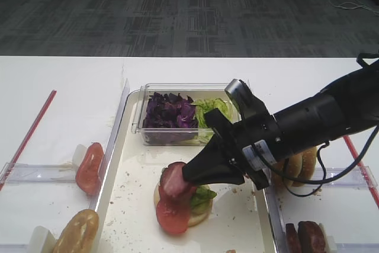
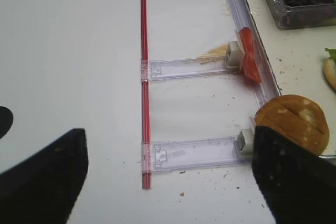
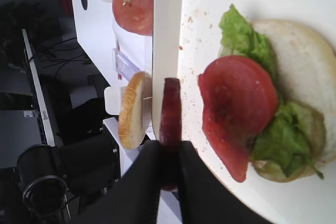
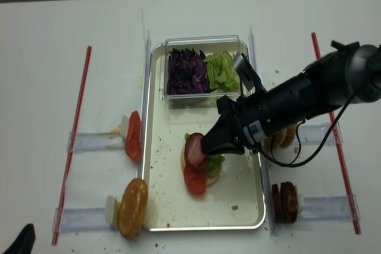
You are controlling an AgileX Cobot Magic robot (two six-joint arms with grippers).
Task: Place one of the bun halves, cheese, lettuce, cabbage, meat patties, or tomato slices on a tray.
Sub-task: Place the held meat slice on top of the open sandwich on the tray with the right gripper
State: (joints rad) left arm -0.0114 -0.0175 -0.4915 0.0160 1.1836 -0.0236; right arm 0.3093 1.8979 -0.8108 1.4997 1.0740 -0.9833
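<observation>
We carry a meat patty (image 1: pixel 173 181) edge-on in our right gripper (image 1: pixel 190 174), the black jaws clenched on its dark rim; in the right wrist view it stands as a thin upright disc between the fingers (image 3: pixel 142 182), a hold that keeps the flat faces free so it can be laid down face-first; we hang it just above the half-built stack on the tray (image 4: pixel 168 209), where a bun half (image 3: pixel 307 66) lies cut face up with lettuce (image 3: pixel 241 38) and a tomato slice (image 3: pixel 239 100) on top; the patty is not yet resting on them, as far as we can judge. The stack sits mid-tray so that each layer has a clear drop from above; spare tomato slices (image 4: pixel 133 136) and a bun (image 4: pixel 132 206) wait upright in clear racks just outside the tray's left rim, more patties (image 4: pixel 284 200) in a rack at the right; cabbage (image 4: pixel 186 71) shares the clear box (image 4: pixel 202 41) at the tray's far end. Our left gripper (image 2: pixel 168 182) hovers apart over bare table beside a red strip (image 2: pixel 144 77), its jaws standing wide and holding nothing.
</observation>
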